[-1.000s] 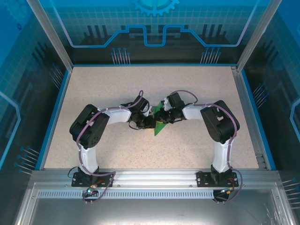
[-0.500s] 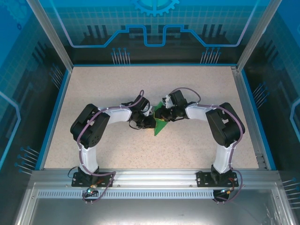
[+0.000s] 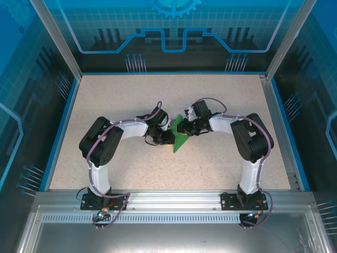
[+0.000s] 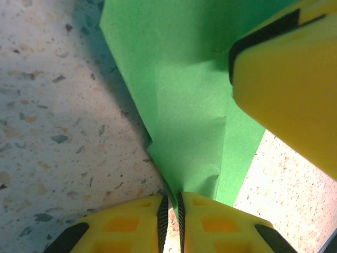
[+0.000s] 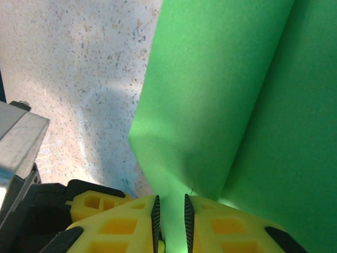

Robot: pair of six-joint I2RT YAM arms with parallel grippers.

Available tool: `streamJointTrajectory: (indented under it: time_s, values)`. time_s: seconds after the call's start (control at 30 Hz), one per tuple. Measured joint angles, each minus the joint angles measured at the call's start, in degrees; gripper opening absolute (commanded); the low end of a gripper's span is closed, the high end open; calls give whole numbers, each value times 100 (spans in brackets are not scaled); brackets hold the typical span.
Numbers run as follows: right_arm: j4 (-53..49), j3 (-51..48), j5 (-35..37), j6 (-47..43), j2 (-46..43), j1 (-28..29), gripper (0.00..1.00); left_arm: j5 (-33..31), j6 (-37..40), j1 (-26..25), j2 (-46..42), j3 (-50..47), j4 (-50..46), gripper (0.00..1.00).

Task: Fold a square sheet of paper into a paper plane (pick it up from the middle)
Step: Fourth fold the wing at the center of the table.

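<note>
Speckled table (image 3: 105,105): paper (image 3: 180,141) creased, part-folded, no plane yet; left gripper (image 4: 170,211) & right gripper (image 5: 171,211) each slightly open at it.

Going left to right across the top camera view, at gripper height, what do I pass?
In order: black left-arm elbow housing → left gripper → green creased sheet of paper → right gripper → black right-arm elbow housing.

Left claw (image 4: 169,204), right claw (image 5: 171,210): slightly open

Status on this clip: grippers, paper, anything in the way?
Copy: left gripper slightly open at paper, right gripper same. Paper creased, lying between both. No obstruction seen.
</note>
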Motion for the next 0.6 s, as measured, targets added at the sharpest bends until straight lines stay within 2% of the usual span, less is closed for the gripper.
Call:
streamJointTrajectory:
  time_s: [0.6]
  values:
    - [-138,326,-98,-188,411,9,21,-46,109,0,0,4,-31,13]
